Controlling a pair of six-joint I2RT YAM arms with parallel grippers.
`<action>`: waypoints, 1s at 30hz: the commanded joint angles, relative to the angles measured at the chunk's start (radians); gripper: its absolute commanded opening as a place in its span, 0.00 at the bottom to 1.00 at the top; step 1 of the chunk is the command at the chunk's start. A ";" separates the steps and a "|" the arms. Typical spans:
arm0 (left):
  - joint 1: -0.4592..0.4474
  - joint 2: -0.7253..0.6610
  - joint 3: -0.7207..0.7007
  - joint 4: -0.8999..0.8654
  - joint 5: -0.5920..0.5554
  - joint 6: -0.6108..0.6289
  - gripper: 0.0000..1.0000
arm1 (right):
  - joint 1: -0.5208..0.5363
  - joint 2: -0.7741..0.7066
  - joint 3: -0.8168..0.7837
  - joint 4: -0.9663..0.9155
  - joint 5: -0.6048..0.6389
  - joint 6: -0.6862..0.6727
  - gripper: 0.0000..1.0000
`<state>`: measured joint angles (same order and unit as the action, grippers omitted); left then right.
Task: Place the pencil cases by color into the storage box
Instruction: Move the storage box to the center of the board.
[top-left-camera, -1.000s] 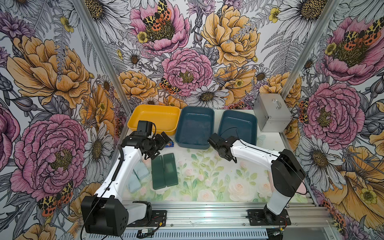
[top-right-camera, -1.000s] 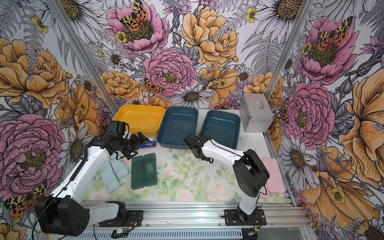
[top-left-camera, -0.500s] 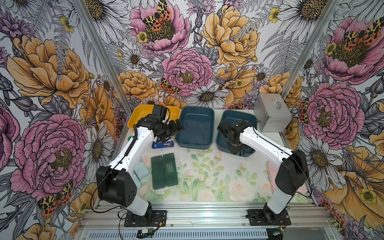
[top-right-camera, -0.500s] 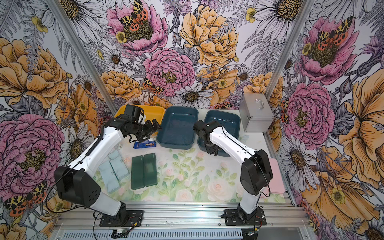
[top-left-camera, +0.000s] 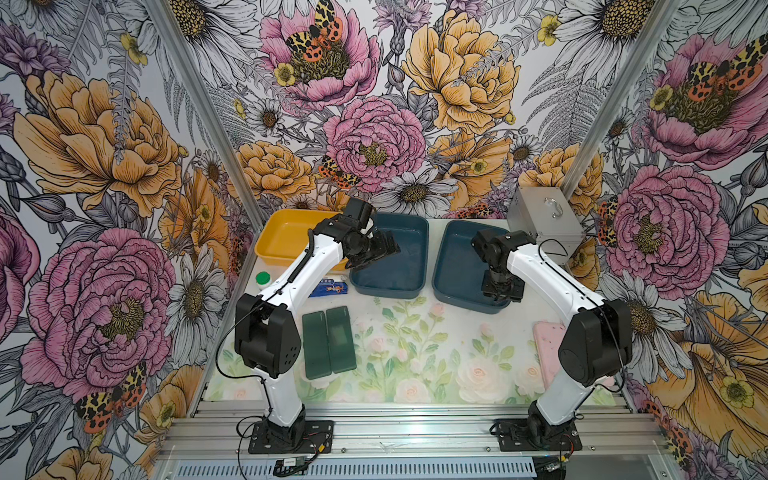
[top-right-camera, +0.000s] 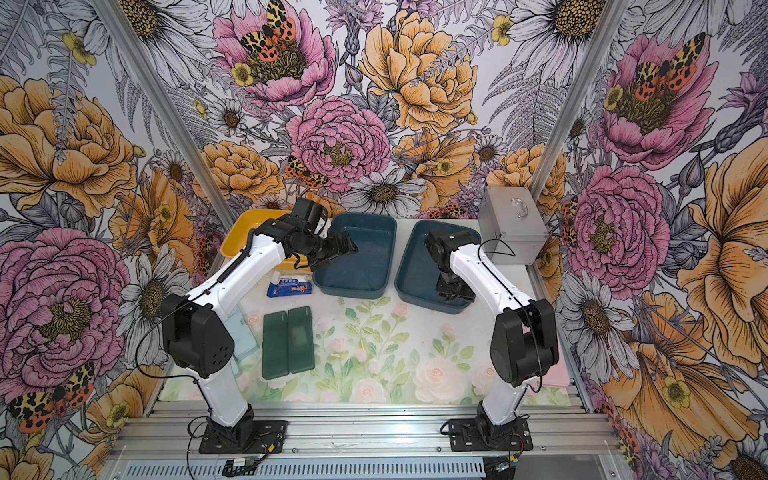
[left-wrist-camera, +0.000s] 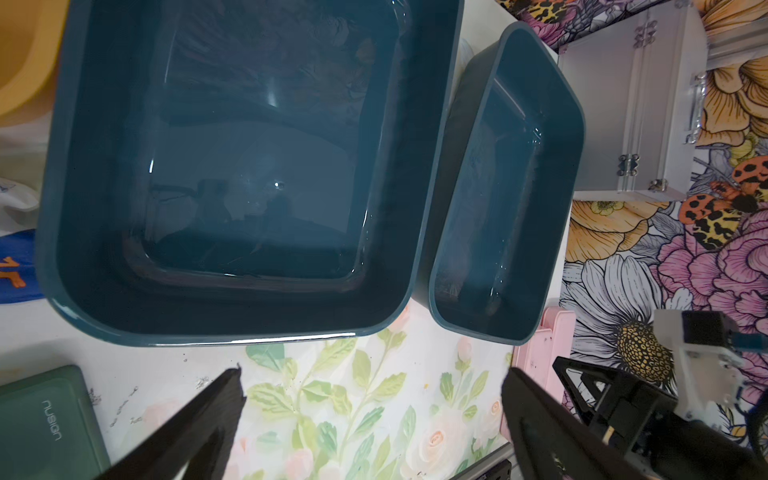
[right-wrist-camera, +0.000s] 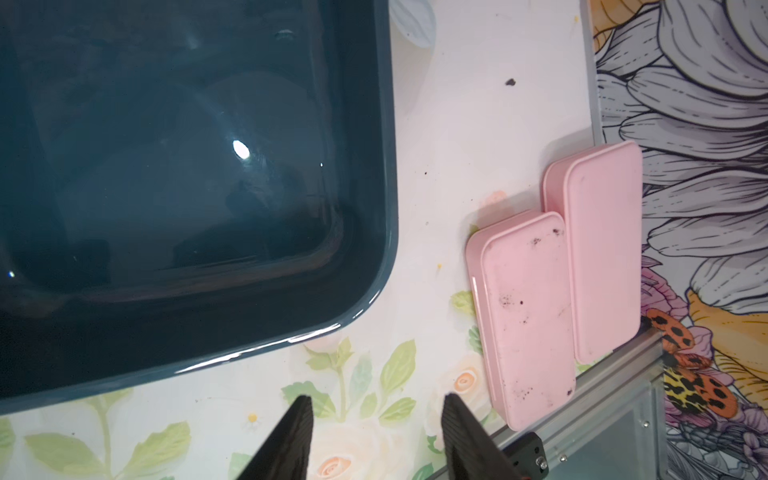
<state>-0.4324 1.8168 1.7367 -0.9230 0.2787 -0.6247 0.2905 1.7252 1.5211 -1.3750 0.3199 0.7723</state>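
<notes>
Your flowered table (top-left-camera: 415, 353) carries three tubs at the back. A teal tub (top-left-camera: 403, 266) sits below your left claw (left-wrist-camera: 372, 376), a yellow tub (top-left-camera: 291, 232) to that claw's left, and a second teal tub (top-left-camera: 457, 257) by your right claw (right-wrist-camera: 378, 399). Nearer the bases than the left claw lie a blue packet (top-right-camera: 289, 287) and two dark green cases (top-left-camera: 316, 345), side by side and touching. Two pale blue cases (top-right-camera: 243, 336) lie left of those, partly hidden. Two pink cases (right-wrist-camera: 528, 316) lie to the right claw's right, at the table edge. A silver box (top-left-camera: 540, 220) stands beyond that claw.

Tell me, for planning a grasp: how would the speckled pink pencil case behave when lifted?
Likely stiff: the speckled pink pencil case looks hard-shelled. Its smooth lid may slip. Flat, it should not roll; a push might shift the pink neighbour beside it.
</notes>
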 joint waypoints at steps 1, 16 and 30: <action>-0.034 -0.024 0.007 -0.005 0.004 0.016 0.99 | -0.031 0.033 0.005 0.064 -0.015 0.041 0.53; -0.098 -0.224 -0.209 -0.040 -0.059 0.053 0.99 | -0.153 0.209 0.034 0.149 -0.041 -0.024 0.42; -0.080 -0.228 -0.217 -0.056 -0.042 0.053 0.99 | -0.190 0.276 0.093 0.165 0.036 -0.120 0.29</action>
<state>-0.5213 1.5951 1.5158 -0.9695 0.2440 -0.5941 0.1143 1.9820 1.5700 -1.2270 0.3042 0.6792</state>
